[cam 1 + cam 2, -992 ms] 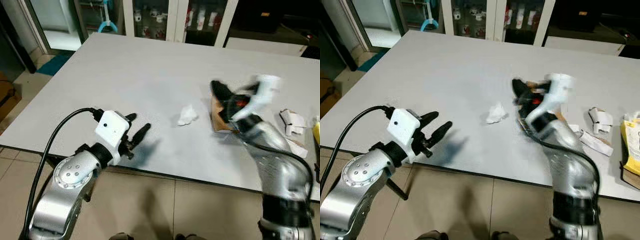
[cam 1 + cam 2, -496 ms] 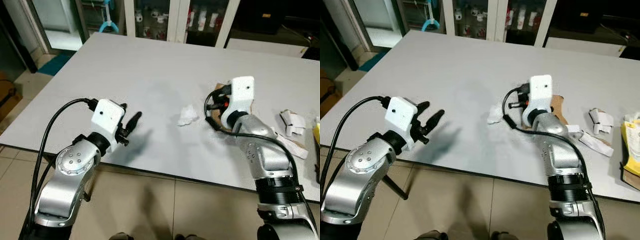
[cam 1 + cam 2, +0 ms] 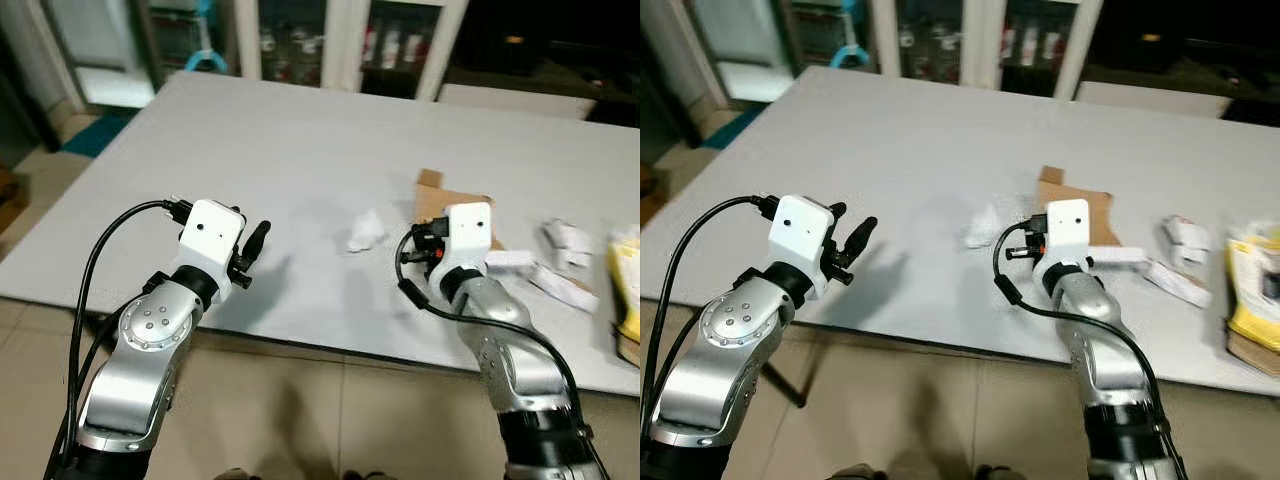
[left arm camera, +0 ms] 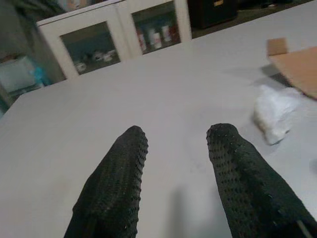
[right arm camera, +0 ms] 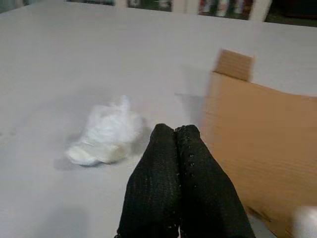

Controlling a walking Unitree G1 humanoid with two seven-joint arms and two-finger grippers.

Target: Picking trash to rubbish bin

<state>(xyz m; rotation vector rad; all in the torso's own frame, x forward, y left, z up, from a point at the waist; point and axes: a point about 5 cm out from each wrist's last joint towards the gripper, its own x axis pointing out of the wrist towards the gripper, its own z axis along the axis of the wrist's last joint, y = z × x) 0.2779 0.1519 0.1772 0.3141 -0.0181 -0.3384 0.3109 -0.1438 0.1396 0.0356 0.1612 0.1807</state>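
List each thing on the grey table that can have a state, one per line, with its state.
Left end effector: open, empty.
Right end effector: shut, empty.
Crumpled white tissue: lying on the table, untouched.
Flat brown cardboard piece: lying flat.
White torn paper box: crumpled.
Yellow packet: lying at the table edge.

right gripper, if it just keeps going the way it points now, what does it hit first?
Probably the table, near the gap between the crumpled white tissue and the brown cardboard piece. In the wrist view the shut right gripper aims just between them; it could graze the cardboard's near edge, but depth is unclear.
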